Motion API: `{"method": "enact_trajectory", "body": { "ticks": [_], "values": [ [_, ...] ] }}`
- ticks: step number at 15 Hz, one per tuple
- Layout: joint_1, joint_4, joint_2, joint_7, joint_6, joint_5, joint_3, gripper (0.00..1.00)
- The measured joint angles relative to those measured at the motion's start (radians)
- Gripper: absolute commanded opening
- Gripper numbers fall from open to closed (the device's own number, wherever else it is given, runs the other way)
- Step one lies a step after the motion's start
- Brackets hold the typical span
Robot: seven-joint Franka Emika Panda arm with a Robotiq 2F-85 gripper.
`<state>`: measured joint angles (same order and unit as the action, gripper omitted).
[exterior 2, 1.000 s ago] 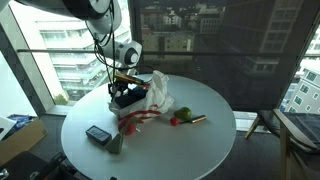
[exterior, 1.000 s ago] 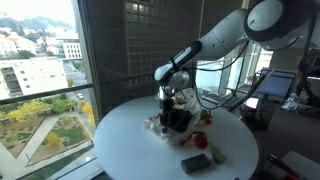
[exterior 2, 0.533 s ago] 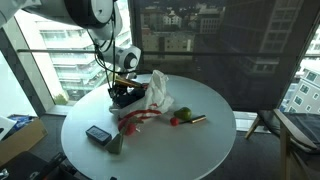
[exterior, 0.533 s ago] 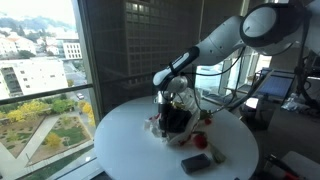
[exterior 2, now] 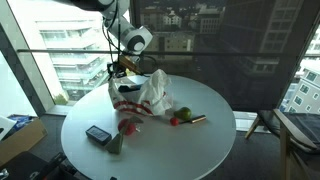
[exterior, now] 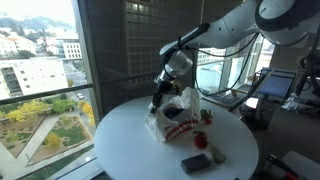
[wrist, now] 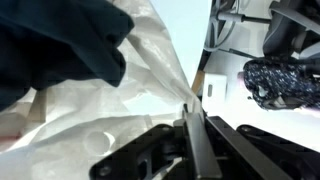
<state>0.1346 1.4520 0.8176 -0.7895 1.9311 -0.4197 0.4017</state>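
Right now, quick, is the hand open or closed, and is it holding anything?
The hand is closed, pinching the edge of the crinkled white plastic bag.

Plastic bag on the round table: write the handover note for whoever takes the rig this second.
Gripper: shut on the plastic bag, pinching its top edge; the wrist view shows thin film between the fingers.
Bag: one side is pulled up, the base rests on the round table.
On the table, apart from the bag: a black block, a green round thing and a small red thing.
Done: the edge is gripped and raised.
Left: the bag is not off the table, and there is a dark blue item in the bag. The film looks thin and might slip, so go slowly.
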Motion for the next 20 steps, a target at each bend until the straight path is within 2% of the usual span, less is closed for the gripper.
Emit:
{"method": "enact_trajectory", "body": {
  "ticks": [3,8,13,15,16,18,20],
  "values": [
    [0.023,0.039,-0.085,-0.022,0.013,-0.067,-0.008,0.04],
    [0.006,0.142,-0.198,-0.020,0.054,-0.083,-0.050,0.05],
    [-0.032,0.276,-0.298,-0.045,0.236,-0.083,-0.071,0.05],
    [-0.045,0.337,-0.347,-0.055,0.309,-0.083,-0.071,0.08],
    [-0.051,0.369,-0.371,-0.056,0.340,-0.083,-0.072,0.31],
    [-0.068,0.422,-0.411,-0.041,0.379,-0.070,-0.088,0.41],
    [-0.092,0.465,-0.436,0.017,0.413,-0.037,-0.122,0.58]
  ]
}}
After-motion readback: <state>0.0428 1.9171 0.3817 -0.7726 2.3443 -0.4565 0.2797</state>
